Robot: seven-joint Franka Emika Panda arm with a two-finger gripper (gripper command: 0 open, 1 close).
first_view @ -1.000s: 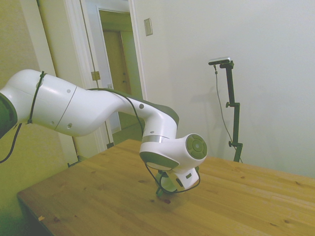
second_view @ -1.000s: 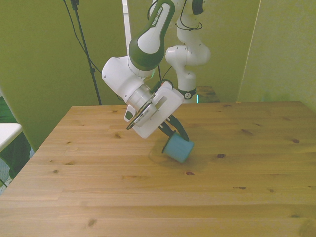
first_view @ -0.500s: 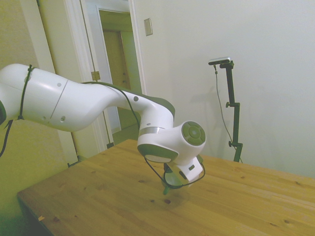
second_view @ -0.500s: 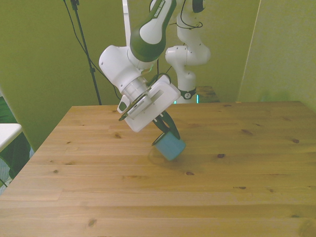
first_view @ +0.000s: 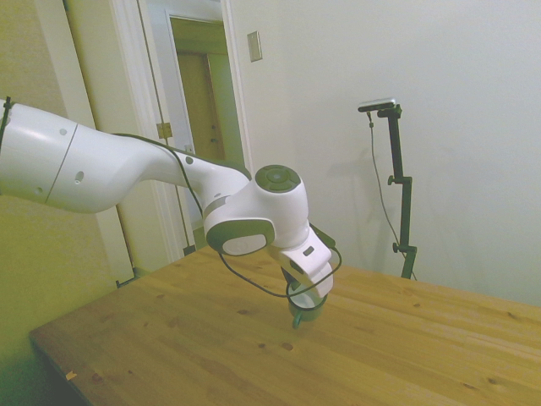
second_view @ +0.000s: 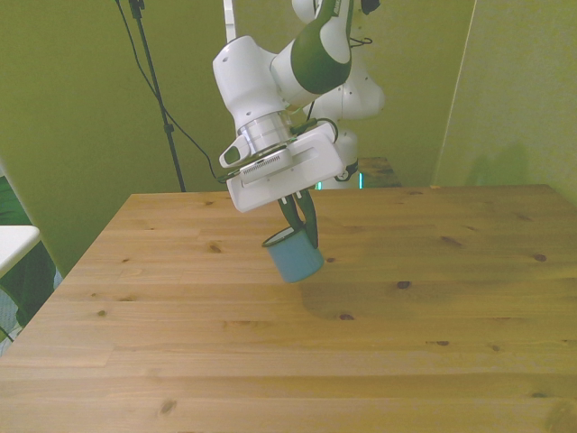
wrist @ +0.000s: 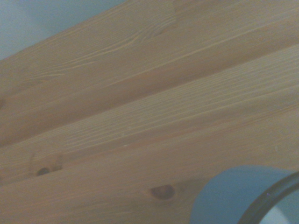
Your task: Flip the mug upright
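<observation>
Side view: arm's wrist has rolled over since 1 s ago, the round joint cap now faces up instead of sideways. End effector (first_view: pixel 305 315) hangs low over the table (first_view: pixel 406 355); the mug (first_view: pixel 308 309) is only a dark-green sliver under the wrist here, mostly hidden, so can't judge its tilt from this angle.

Front view: clearest. End effector (second_view: pixel 303 232) has its dark fingers pinching the mug (second_view: pixel 293 257) at the rim, one finger seemingly inside the mouth, other outside. Mug is in the air above the table (second_view: pixel 451 361), w/ a shadow on the boards just below and toward the front view's right. Mouth now faces up and slightly toward the front view's left, base down: close to upright, still a bit tilted. 1 s ago it lay low near the boards w/ base toward the front view's right and down; 0.5 s ago partly raised. So the flip itself looks mostly done; what's left, I'd say, is levelling, setting down, letting go.

Wrist view: blurred. Blue mug wall (wrist: pixel 233 196) and dark rim at one corner, table (wrist: pixel 140 93) planks and knots beyond.
</observation>
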